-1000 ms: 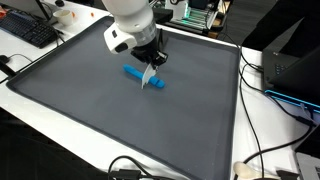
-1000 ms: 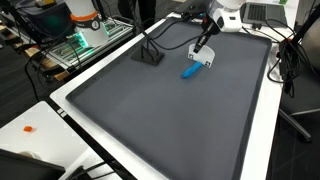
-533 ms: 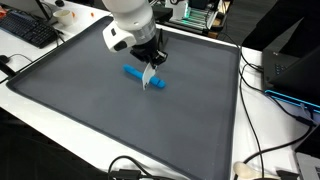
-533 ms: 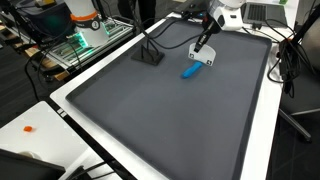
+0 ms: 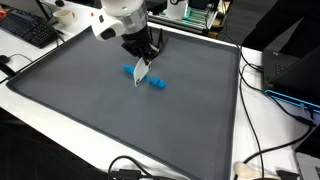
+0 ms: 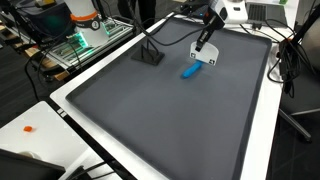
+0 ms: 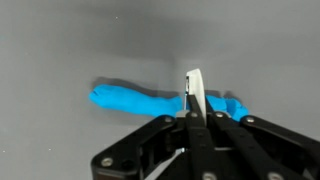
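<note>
Gripper (image 7: 193,93) fingers pressed together, tips over right part of blue object (image 7: 130,98) lying mid-frame on grey mat (image 7: 60,40). Contact: can't tell.

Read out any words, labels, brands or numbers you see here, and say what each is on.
No text can be read.
The blue roll, gripper and grey mat show none.
The keyboard keys in an exterior view are too small and blurred.

no legible txt, no labels, no nos.
</note>
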### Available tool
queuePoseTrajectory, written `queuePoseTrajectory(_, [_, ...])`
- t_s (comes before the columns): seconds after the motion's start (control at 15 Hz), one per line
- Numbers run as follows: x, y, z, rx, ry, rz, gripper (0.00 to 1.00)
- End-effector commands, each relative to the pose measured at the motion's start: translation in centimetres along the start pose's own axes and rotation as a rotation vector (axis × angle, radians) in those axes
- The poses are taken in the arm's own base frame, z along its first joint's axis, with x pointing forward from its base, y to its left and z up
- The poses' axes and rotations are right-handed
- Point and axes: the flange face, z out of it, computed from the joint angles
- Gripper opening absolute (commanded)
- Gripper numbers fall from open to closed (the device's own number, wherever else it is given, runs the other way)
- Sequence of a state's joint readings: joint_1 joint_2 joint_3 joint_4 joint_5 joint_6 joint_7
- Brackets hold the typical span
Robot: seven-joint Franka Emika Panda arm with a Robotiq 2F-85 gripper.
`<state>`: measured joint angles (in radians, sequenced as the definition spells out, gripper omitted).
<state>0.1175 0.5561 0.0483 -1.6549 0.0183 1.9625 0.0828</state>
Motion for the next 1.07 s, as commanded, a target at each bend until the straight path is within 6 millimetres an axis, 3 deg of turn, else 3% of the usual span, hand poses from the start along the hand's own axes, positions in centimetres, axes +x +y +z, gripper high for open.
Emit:
queuePoseTrajectory(0.0, [-0.4,1.5,-0.4,-0.026,-0.005,0.025,0.01])
queuePoseTrajectory(1.0, [0.2,3.0,1.8,-0.034,-0.036,0.047,0.01])
